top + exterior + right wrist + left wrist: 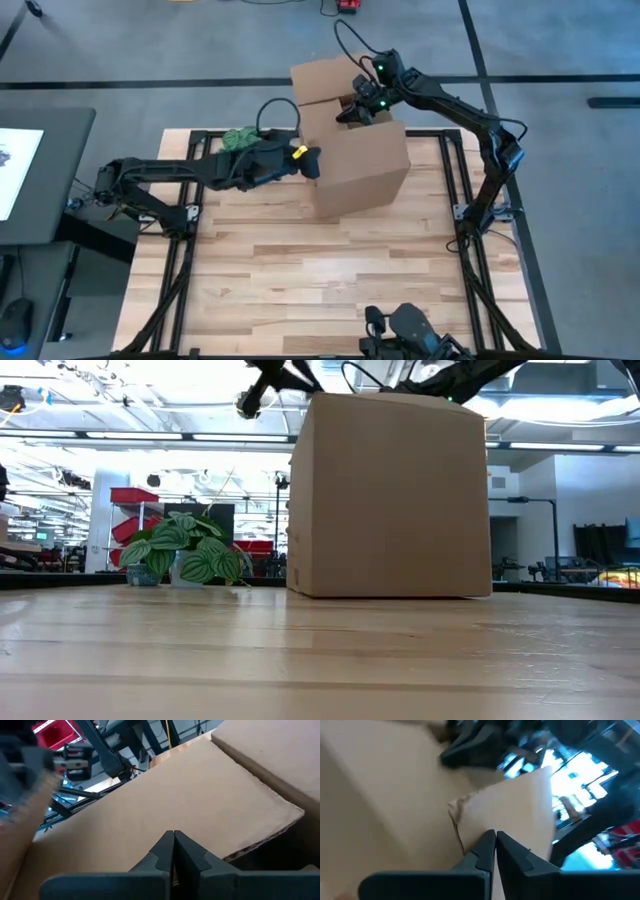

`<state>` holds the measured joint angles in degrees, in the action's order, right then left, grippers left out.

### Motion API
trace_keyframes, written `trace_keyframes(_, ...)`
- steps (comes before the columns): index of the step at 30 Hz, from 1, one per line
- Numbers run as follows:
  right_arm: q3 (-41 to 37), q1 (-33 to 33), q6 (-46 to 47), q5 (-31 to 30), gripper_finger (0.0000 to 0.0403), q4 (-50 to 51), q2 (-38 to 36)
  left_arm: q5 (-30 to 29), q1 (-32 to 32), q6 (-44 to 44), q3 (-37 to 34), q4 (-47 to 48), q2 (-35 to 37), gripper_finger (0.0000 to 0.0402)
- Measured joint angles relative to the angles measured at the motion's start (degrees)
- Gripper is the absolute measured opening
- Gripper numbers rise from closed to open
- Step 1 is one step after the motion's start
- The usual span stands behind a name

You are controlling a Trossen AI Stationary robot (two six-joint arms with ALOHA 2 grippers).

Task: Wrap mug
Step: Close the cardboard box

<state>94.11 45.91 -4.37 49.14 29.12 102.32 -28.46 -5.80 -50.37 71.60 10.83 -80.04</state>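
A brown cardboard box [355, 165] stands on the wooden table, showing large in the low view [390, 495]. One flap [325, 78] stands open at its far side. The mug is hidden from every view. My left gripper [312, 162] is shut at the box's upper left edge, in front of a raised flap [520, 805]. My right gripper [350, 112] is shut over the box's far top, above a flat flap [200, 790]. My left gripper's shut fingertips [487, 842] stand against the lower part of a cardboard flap [510, 820], coming level from the table's left. Whether they touch it, I cannot tell. My right gripper's shut fingertips [167, 842] meet the broad face of a top flap [175, 820], slanting down from the far right. The fingers hide the place of contact.
A small green potted plant [238, 138] stands at the table's far left, behind my left arm, also seen in the low view [185, 550]. Bare wooden table [320, 270] lies on the near side of the box.
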Motion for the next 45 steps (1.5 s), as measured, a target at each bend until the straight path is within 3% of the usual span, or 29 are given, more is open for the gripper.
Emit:
trace_keyframes(11, 8.6, 0.44, 1.66, -5.17, 0.0, 0.66, -2.75, 0.04, -2.71, -0.09, -0.28, 8.27, -0.23, 0.0)
trace_keyframes(15, 10.58, 2.46, 1.52, -15.09, 0.0, 3.41, -5.61, 1.39, -3.02, 0.08, -0.19, 9.14, -0.2, 0.0)
trace_keyframes(18, 10.79, 7.96, 2.86, -20.34, 0.0, 5.56, -6.34, 1.94, -3.11, 1.43, -0.19, 9.07, -0.2, 0.0)
trace_keyframes(23, 10.81, 20.66, 11.39, -20.17, 0.0, 4.48, -4.05, 3.78, -3.23, 3.38, -0.19, 9.05, -0.05, 0.0)
trace_keyframes(29, 10.61, 28.33, 21.67, -4.37, 0.0, 3.9, 5.92, 4.71, -3.26, 4.1, -0.19, 9.13, -0.05, 0.0)
trace_keyframes(33, 10.64, 26.29, 29.22, 7.46, 0.0, -6.7, 11.17, 5.01, -3.41, 4.11, -0.19, 9.22, -0.05, 0.0)
trace_keyframes(40, 11.46, 22.18, 49.47, 23.01, 0.0, -36.12, 14.16, 5.78, -3.43, 4.11, -0.21, 9.22, 0.41, 0.0)
trace_keyframes(42, 12.47, 21.36, 53.38, 27.16, 0.0, -39.31, 14.08, 5.78, -3.51, 4.17, -0.26, 9.48, 0.93, 0.0)
trace_keyframes(45, 13.06, 20.25, 52.0, 29.08, 0.0, -35.55, 13.08, 5.82, -4.19, 5.16, -0.27, 9.78, 1.52, 0.0)
